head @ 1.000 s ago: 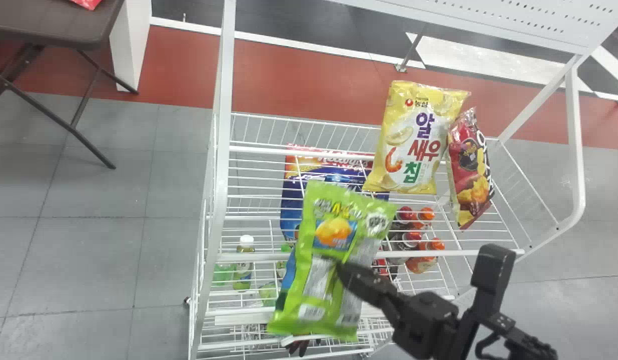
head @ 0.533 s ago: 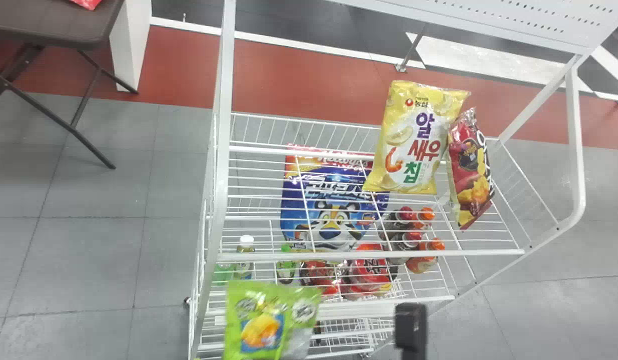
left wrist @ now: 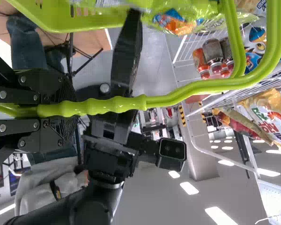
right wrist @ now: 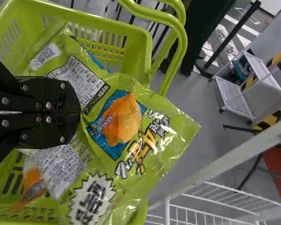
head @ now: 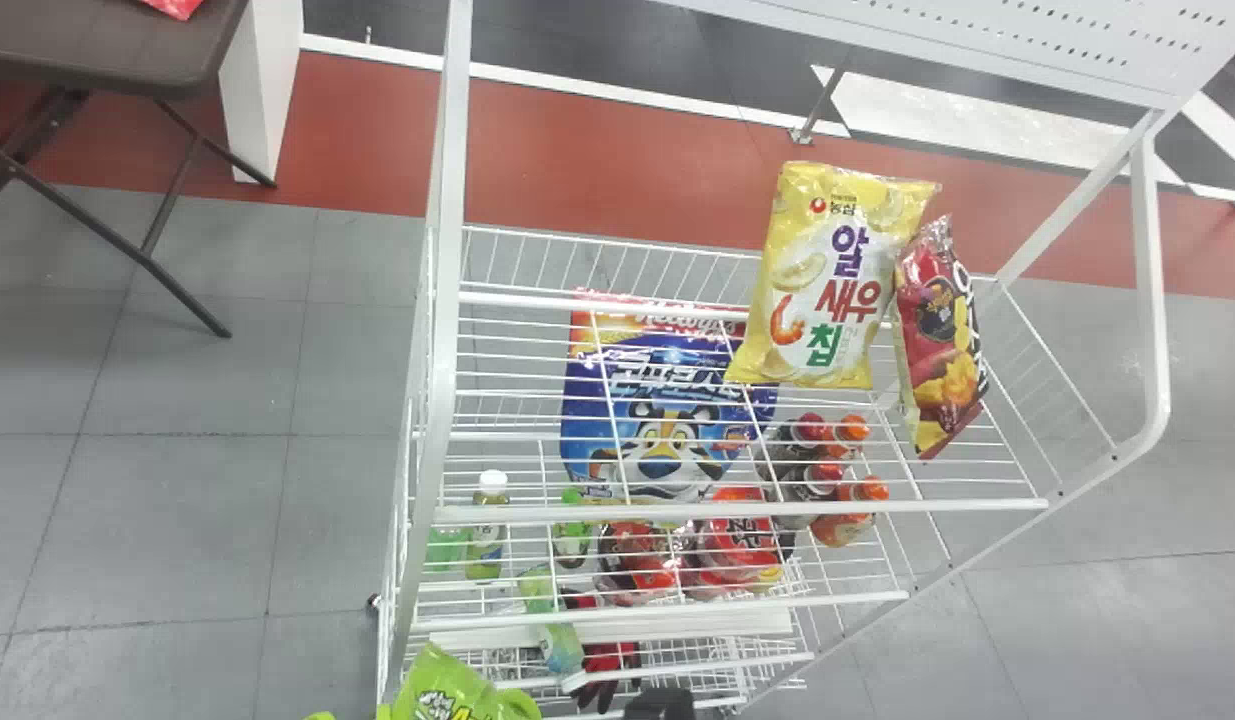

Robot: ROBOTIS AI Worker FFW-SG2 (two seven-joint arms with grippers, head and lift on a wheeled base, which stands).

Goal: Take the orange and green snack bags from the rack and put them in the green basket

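In your head view, the green snack bag [head: 457,692] shows at the bottom edge, in front of the near left corner of the white wire rack [head: 737,512], and a dark part of your right gripper [head: 661,702] shows at the same edge, a little to the right of it. Up on the rack you have a yellow snack bag [head: 837,290] with a red snack bag [head: 939,335] just beside it, on the right; through the wires you can make out a blue cereal bag [head: 667,420] and several bottles [head: 845,520] lower down. A brown table [head: 107,50] stands at the far left, well apart from the rack. In your left wrist view, your left gripper [left wrist: 68,110] is clamped round the handle [left wrist: 178,96] of the green basket [left wrist: 84,22], one finger on each side of the grip. In your right wrist view, your right gripper [right wrist: 78,112] has its fingers pinched together on the green snack bag, which you have over the open basket, spread at a slant, with one end reaching out past the rim. You also get an orange patch next to the bag, within the basket's outline; you cannot tell what it belongs to.
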